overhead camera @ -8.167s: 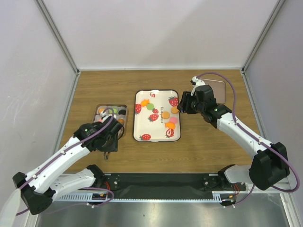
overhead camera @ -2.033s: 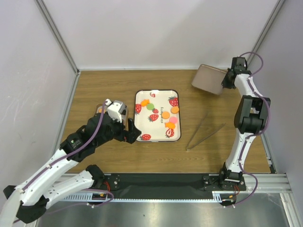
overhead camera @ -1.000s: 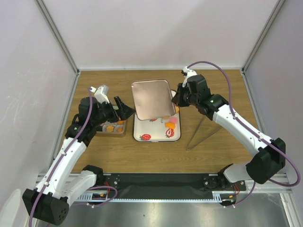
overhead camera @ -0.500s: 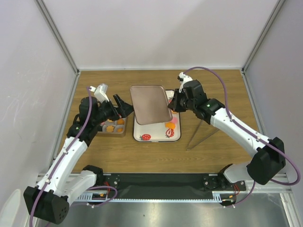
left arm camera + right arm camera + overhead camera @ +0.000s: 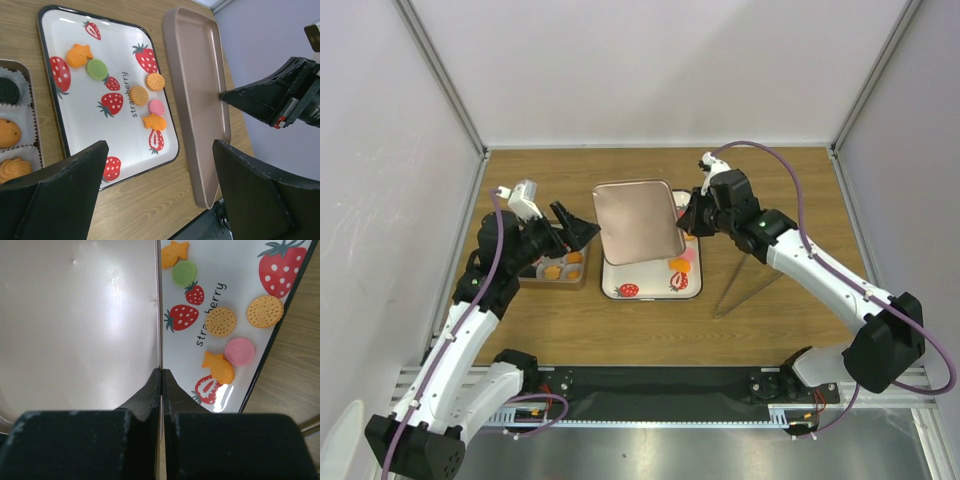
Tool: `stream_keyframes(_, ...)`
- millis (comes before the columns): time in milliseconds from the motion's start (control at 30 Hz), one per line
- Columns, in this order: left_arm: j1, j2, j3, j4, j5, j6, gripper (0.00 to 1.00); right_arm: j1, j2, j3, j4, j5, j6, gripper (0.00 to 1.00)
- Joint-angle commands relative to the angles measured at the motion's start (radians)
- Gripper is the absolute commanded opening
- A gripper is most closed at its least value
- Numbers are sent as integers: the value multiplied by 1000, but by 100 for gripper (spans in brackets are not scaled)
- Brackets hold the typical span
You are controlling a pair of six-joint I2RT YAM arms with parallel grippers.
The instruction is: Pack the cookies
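Note:
Several cookies (image 5: pixel 139 95) in orange, green and pink lie on the white strawberry tray (image 5: pixel 55 125); the right wrist view shows the same cookies (image 5: pixel 220 321). More cookies (image 5: pixel 7 132) sit in paper cups inside the tin box (image 5: pixel 555 270) left of the tray. My right gripper (image 5: pixel 161 372) is shut on the edge of a pinkish metal lid (image 5: pixel 638 222), which hangs tilted over the tray's left half. My left gripper (image 5: pixel 575 228) stands open above the box's right side, facing the lid, with nothing between its fingers.
Metal tongs (image 5: pixel 750 280) lie on the wooden table right of the tray (image 5: pixel 650 290). The lid (image 5: pixel 197 90) hides part of the tray from above. White walls close the table on three sides.
My right gripper has carried the lid a little to the left and up over the tray. The left arm has moved forward and up, jaws now wide.

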Motion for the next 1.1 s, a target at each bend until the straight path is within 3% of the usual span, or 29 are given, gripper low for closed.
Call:
stream_keyframes(0, 7, 32, 31, 65, 58, -22, 92, 24, -31, 11, 65, -5, 21, 0)
stream_keyframes(167, 8, 101, -12, 188, 104, -74, 92, 49, -25, 19, 71, -14, 29, 0)
stream_keyframes(333, 8, 136, -4, 237, 125, -119, 83, 80, -23, 13, 73, -17, 22, 0)
stream_keyframes(800, 8, 141, 27, 151, 150, -104, 33, 109, -2, 7, 96, 9, -8, 0)
stream_keyframes(867, 8, 136, 31, 139, 150, -101, 20, 112, 0, 7, 96, 23, -22, 0)
stream_keyframes(933, 8, 138, 45, 115, 151, -99, 11, 117, 4, 5, 94, 41, -37, 4)
stream_keyframes(967, 8, 138, 51, 104, 148, -99, 3, 118, 3, 4, 94, 49, -42, 12)
stream_keyframes(1067, 8, 144, 82, 50, 138, -102, 0, 130, 0, 5, 93, 67, -71, 28)
